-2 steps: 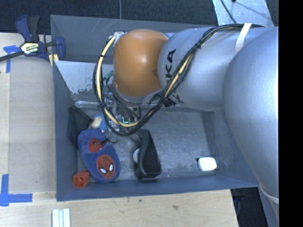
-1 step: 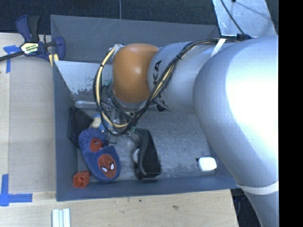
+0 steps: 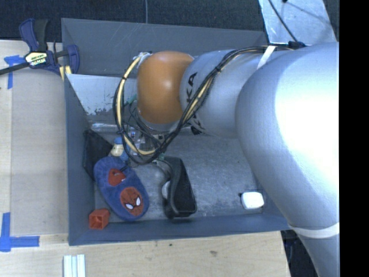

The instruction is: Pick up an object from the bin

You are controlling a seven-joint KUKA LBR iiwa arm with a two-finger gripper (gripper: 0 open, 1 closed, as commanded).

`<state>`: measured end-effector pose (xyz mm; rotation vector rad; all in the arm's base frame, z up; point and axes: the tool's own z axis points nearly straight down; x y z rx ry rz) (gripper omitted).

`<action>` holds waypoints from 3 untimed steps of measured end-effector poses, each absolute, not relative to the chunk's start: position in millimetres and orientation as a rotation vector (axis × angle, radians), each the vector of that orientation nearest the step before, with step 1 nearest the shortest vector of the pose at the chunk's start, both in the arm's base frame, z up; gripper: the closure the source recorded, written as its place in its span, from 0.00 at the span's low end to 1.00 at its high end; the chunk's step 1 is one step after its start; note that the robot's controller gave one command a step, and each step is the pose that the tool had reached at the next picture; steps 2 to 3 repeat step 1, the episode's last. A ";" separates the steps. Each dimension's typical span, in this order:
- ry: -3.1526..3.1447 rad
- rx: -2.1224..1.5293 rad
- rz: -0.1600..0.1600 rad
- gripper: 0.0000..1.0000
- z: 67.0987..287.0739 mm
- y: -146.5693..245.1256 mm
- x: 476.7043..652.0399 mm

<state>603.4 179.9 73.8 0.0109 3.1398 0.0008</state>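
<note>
Ok, the gripper (image 3: 140,145) is tucked under the orange wrist cover (image 3: 164,88) and a knot of cables (image 3: 128,133). From this angle I cannot tell if it is open or closed, or whether it has hold of anything. It sits low in the left half of the bin (image 3: 173,228), towards the far wall.

Nearest thing is the blue slipper (image 3: 124,192), just below-left of the gripper.
- Contact between the two: cannot tell, since the slipper's upper end runs right up to the cables.
- Its long axis is diagonal, upper left to lower right.
- A spider-mask face patch sits on the lower-right end, a red patch nearer the upper-left end.
- It lies flat on the bin floor, close to the left wall.

Small cream bit (image 3: 117,150) at the slipper's upper end, hard against the cables. Too small to say whether it's a loose thing or robot hardware.

Dark flat thing (image 3: 94,152) against the left wall, beside the slipper's upper end. Its shape is hard to make out.

Black case (image 3: 180,192) just right of the slipper, long axis roughly near-to-far and slightly tilted. Pale trim runs along its left side, and its far end runs in under the cables.

Red cube (image 3: 99,219) in the near-left corner, just beside the slipper.

White block (image 3: 252,200) well apart on the right, by the near wall. The arm (image 3: 288,126) hides the bin's right side.
</note>
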 end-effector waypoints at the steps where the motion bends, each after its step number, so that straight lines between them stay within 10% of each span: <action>1: 3.130 0.082 0.005 1.00 241.8 167.9 550.4; 3: 3.130 0.082 0.005 1.00 241.8 167.9 550.4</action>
